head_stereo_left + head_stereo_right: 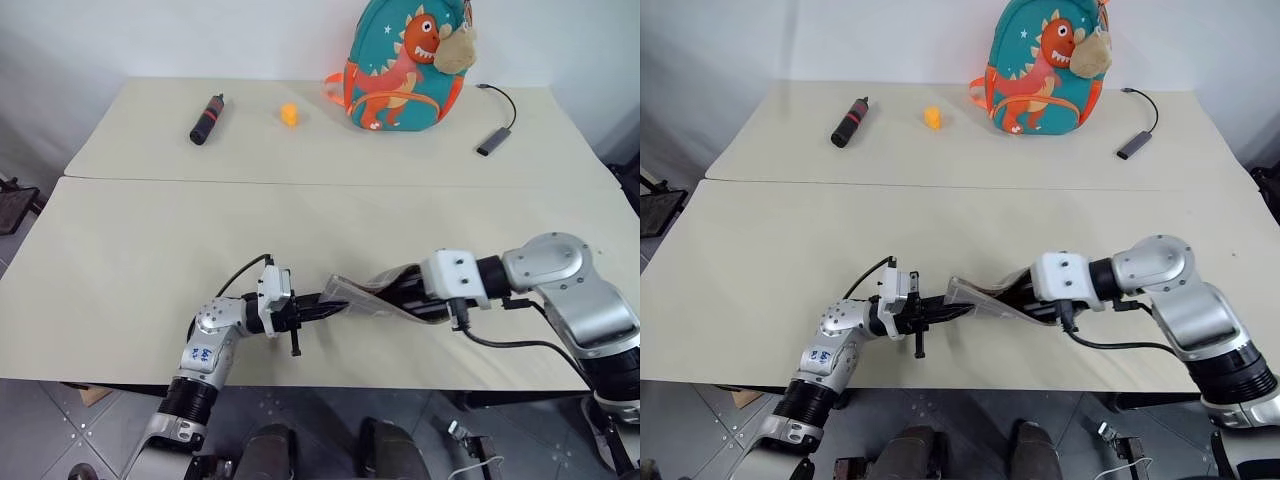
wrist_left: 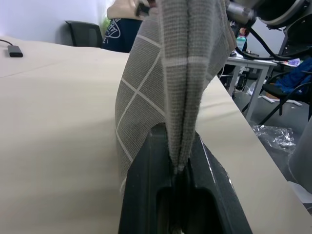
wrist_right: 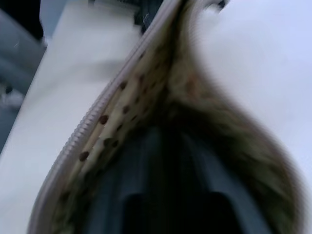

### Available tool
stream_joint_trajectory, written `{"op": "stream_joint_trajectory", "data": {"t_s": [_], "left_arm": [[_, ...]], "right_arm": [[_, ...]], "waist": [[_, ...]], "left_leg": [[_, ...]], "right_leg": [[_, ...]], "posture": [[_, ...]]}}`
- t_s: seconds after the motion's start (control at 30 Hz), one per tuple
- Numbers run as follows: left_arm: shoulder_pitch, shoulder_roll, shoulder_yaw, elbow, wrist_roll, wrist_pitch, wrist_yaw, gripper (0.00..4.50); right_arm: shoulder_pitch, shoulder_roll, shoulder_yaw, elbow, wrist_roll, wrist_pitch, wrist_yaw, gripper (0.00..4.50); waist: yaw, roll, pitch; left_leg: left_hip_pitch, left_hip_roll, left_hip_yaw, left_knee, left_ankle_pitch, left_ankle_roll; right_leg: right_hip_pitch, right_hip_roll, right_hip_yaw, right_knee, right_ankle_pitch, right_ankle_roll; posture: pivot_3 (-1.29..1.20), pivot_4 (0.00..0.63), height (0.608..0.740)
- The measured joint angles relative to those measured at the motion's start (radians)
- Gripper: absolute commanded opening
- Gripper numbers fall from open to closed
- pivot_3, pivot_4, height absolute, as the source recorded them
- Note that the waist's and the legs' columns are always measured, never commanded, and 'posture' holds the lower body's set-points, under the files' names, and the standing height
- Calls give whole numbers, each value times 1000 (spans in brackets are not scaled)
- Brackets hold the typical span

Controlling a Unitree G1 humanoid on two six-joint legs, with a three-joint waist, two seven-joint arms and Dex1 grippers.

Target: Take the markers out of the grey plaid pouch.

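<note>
The grey plaid pouch (image 1: pixel 352 294) hangs above the table's (image 1: pixel 130 300) near edge, one end pinched flat in the left gripper (image 2: pixel 178 168). The right gripper (image 3: pixel 165 161) reaches inside its mouth; I cannot tell its spread. The soft, light fabric likely sags, so grip a seam.

The pouch (image 1: pixel 365 295) hangs over the near edge of the tabletop (image 1: pixel 150 250), stretched between the two grippers. The left gripper (image 1: pixel 322 307) pinches the pouch's left end between its fingers (image 2: pixel 146 195); the right gripper (image 1: pixel 405 290) reaches into the pouch's right end. Far behind the pouch stands a backpack (image 1: pixel 400 65). Left of the backpack lie a small block (image 1: pixel 289 114) and a cylinder (image 1: pixel 207 119); right of it lies an adapter (image 1: pixel 493 141) with its cable.
</note>
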Motion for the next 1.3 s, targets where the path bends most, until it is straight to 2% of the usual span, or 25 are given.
{"op": "stream_joint_trajectory", "data": {"t_s": [0.13, 0.3, 0.53, 0.63, 0.7, 0.87, 1.03, 1.17, 1.2, 1.3], "left_arm": [[1, 0, 1, 0, 0, 0, 2, 0], [7, -4, 0, -1, 0, 0, 7, 0], [7, -7, 4, -1, -1, 1, 22, 0], [6, -10, 3, -1, -1, 6, 23, 0], [5, -10, 3, -1, -1, 7, 23, 0], [4, -8, 2, -1, -1, 7, 20, 0], [4, -7, 3, -1, -2, 7, 20, 0], [4, -6, 4, -2, -4, 7, 22, 0], [5, -6, 4, -2, -5, 7, 22, 0], [10, -4, 5, -5, -5, 7, 22, 0]], "right_arm": [[-23, -7, 34, -25, -67, 37, -23, 2179], [-79, -6, 140, -79, -202, 170, -40, 2179], [-126, 62, 244, -59, -411, 187, -151, 2179], [-127, 77, 257, -48, -447, 171, -167, 1593], [-120, 77, 255, -51, -452, 168, -166, 1486], [-80, 77, 209, -65, -413, 123, -160, 1486], [-48, 68, 102, -25, -263, -76, -111, 1449], [-29, 35, 6, 25, -105, -257, -23, 204], [-21, 29, -15, 46, -80, -279, -10, 14], [-8, 26, -56, 106, -26, -336, 15, 14]], "waist": [[0, 0, 0], [-1, 0, 0], [-3, 0, 0], [-2, 0, 0], [-2, 0, 0], [-2, 0, 0], [-2, 0, 0], [0, 0, 0], [0, 0, 0], [-1, 0, 0]], "left_leg": [[0, 0, 0, 0, 0, 0], [0, 0, 0, 0, 0, 0], [0, 0, 0, 0, 0, 0], [0, 0, 0, 0, 0, 0], [0, 0, 0, 0, 0, 0], [0, 0, 0, 0, 0, 0], [0, 0, 0, 0, 0, 0], [0, 0, 0, 0, 0, 0], [0, 0, 0, 0, 0, 0], [1, 0, 0, 0, 0, 0]], "right_leg": [[0, 0, 0, 0, 0, 0], [0, 0, 0, 0, 0, 0], [0, 0, 0, 0, 0, 0], [0, 0, 0, 0, 0, 0], [0, 0, 0, 0, 0, 0], [0, 0, 0, 0, 0, 0], [0, 0, 0, 0, 0, 0], [1, 0, 0, 0, 0, 0], [1, 0, 0, 0, 0, 0], [1, 0, 0, 0, 0, 0]], "posture": [[0, 150, 740], [0, 150, 740], [0, 150, 740], [0, 150, 740], [0, 150, 740], [0, 150, 740], [0, 150, 740], [0, 150, 740], [0, 150, 740], [0, 150, 740]]}}
